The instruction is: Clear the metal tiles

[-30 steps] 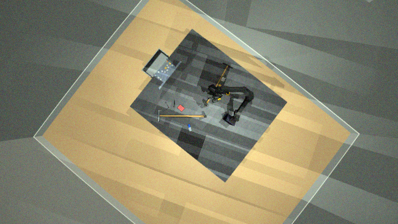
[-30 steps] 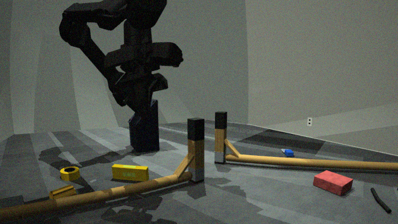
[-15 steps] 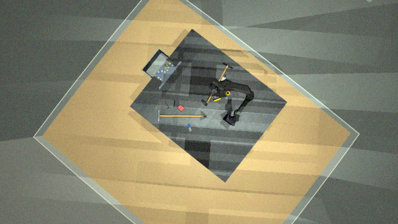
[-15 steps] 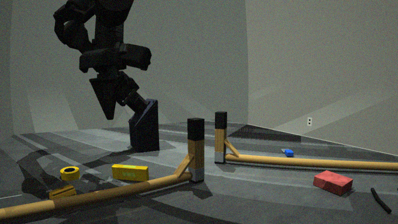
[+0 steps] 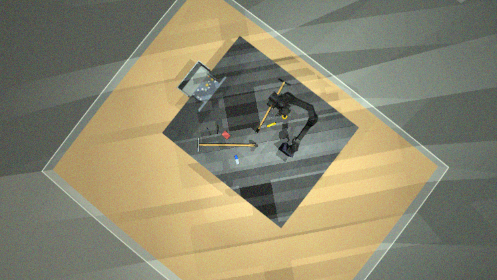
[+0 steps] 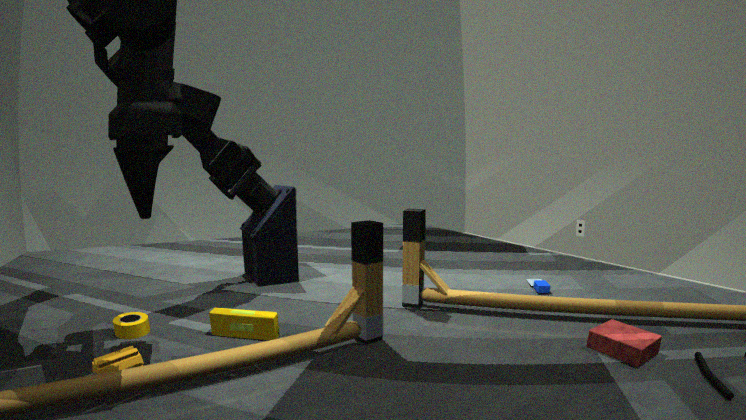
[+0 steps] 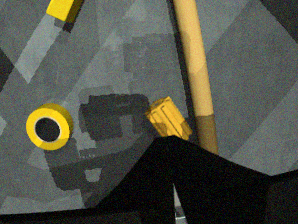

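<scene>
Seen from above, the catch box (image 5: 188, 79) stands at the left edge of the dark mat (image 5: 298, 187), with small white and orange tiles (image 5: 207, 85) at its inner side; whether they lie in it or on the steel plate, I cannot tell. A thin black curved piece (image 5: 217, 129) (image 6: 713, 375) lies near a red block (image 5: 226, 135) (image 6: 623, 341). Below them a wooden-handled tool (image 5: 226, 145) (image 6: 574, 302) lies with its wide head to the left and its upright grip to the right. Below that handle is a small blue and white thing (image 5: 236, 159) (image 6: 540, 285). Next, a second wooden-handled tool (image 5: 265, 116) (image 6: 245, 360) (image 7: 197, 65) lies slantwise, its dark head up and right. Which of the two is the long scraper I cannot tell, but both are down on the mat. A yellow box (image 5: 271, 124) (image 6: 244, 323) (image 7: 65, 9) lies beside the slanted handle, as does an orange grooved piece (image 6: 117, 360) (image 7: 168, 118). The gripper (image 5: 283, 111) (image 6: 146, 216) (image 7: 166, 145) hangs above the mat, jaws together on nothing, near a yellow ring (image 5: 284, 118) (image 6: 131, 329) (image 7: 33, 131)
</scene>
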Available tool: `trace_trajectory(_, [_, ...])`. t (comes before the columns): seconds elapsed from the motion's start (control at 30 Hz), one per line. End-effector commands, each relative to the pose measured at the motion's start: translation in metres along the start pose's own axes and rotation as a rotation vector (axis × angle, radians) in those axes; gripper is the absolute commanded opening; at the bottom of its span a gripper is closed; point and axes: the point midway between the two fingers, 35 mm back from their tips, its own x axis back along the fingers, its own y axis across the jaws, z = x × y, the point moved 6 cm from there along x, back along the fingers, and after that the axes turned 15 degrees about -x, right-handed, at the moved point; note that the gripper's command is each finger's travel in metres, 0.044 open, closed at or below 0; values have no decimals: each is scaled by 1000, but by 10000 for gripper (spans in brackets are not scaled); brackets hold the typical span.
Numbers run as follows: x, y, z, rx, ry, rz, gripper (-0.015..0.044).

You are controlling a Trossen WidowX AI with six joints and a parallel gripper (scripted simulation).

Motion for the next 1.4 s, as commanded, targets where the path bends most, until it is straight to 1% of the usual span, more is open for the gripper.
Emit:
trace_trajectory(0.0, [3, 3, 13, 69, -1, -27, 0])
trace_trajectory(0.3, [-3, 1, 12, 68, -3, -27, 0])
trace_trajectory(1.37, [-86, -6, 10, 64, -9, -24, 0])
